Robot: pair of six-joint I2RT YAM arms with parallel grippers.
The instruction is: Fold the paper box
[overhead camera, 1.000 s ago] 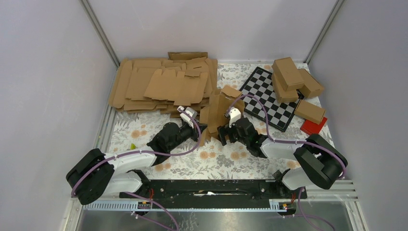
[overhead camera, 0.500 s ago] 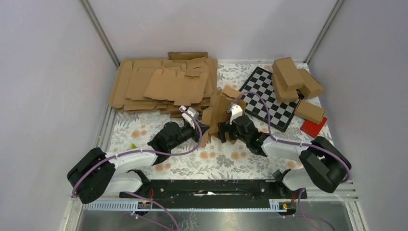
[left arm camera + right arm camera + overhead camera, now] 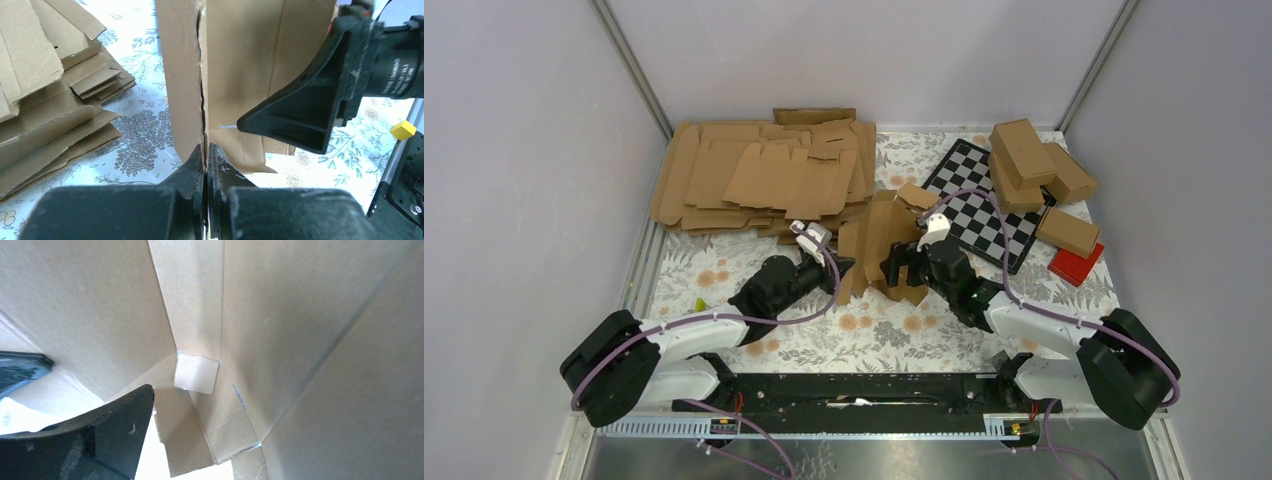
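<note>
You've got the paper box [image 3: 879,232] upright at mid-frame, between your left tool [image 3: 846,268] and right tool [image 3: 896,272]; flat blanks [image 3: 754,175] heaped upper left, checkerboard [image 3: 976,205] upper right.

**Colours and patterns on my bench**

From my console, the paper box [image 3: 886,232] reads as plain, unprinted brown, and looks a paler tan on the faces in the right wrist view. The heap of flat blanks [image 3: 754,175] and the folded cartons [image 3: 1029,160] share that brown. The table cover [image 3: 874,335] is white, printed with grey foliage and orange blossoms. The board [image 3: 972,200] carries black and white checks. The block [image 3: 1076,264] is red. The arms [image 3: 694,335] have white shells, black joints and purple cables [image 3: 809,305]. The left gripper [image 3: 205,152] is black. A small cube [image 3: 403,130] is yellow. The walls [image 3: 524,150] are pale lilac-grey.
</note>
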